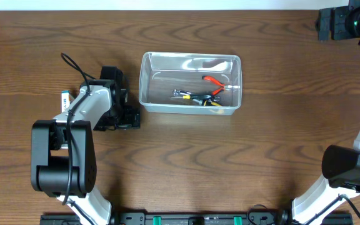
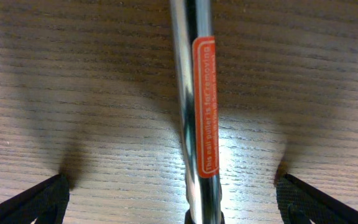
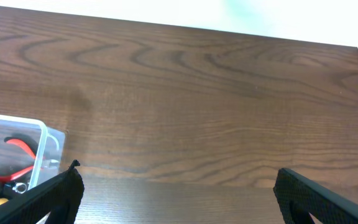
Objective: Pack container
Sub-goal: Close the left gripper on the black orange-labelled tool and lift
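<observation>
Clear container (image 1: 144, 81) holding tools (image 1: 195, 97), left gripper (image 2: 171, 182) wide astride a metal bar (image 2: 185, 74) (perhaps a nail puller), right gripper (image 3: 178, 169) wide.

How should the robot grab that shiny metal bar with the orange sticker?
Probably the metal bar's straight shaft by the orange sticker, from above. It lies on the table, running lengthwise between the open left pincer's fingers, so they close across its narrow width.
</observation>
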{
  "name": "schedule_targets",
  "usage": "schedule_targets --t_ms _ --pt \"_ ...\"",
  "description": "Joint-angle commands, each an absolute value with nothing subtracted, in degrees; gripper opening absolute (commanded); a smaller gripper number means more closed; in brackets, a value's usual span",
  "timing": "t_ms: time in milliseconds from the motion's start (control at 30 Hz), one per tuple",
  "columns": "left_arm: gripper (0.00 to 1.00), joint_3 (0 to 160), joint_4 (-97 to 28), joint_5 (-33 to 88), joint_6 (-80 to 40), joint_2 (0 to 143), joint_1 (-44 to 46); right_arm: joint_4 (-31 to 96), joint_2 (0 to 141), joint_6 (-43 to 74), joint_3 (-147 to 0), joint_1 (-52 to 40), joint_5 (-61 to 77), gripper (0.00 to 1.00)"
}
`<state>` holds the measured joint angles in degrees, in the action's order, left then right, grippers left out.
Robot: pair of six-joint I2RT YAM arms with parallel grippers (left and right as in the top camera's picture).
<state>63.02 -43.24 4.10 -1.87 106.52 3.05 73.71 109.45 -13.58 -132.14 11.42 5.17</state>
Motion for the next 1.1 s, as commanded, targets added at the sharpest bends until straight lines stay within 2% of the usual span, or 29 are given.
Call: schedule_targets --t_ms 0,300,1067 --pt "0.98 62.7 -42.4 8.7 -2.1 108.6 2.9 73.7 109.1 -12.7 -131.8 11.6 5.6 0.99" --pt "1.0 62.7 -42.3 11.4 -0.7 108.6 2.9 73.7 109.1 -12.7 -131.8 11.6 5.6 0.99" --pt "0.56 62.7 -43.4 11.4 -0.7 108.6 2.9 73.7 109.1 -12.7 -131.8 11.6 5.6 0.99"
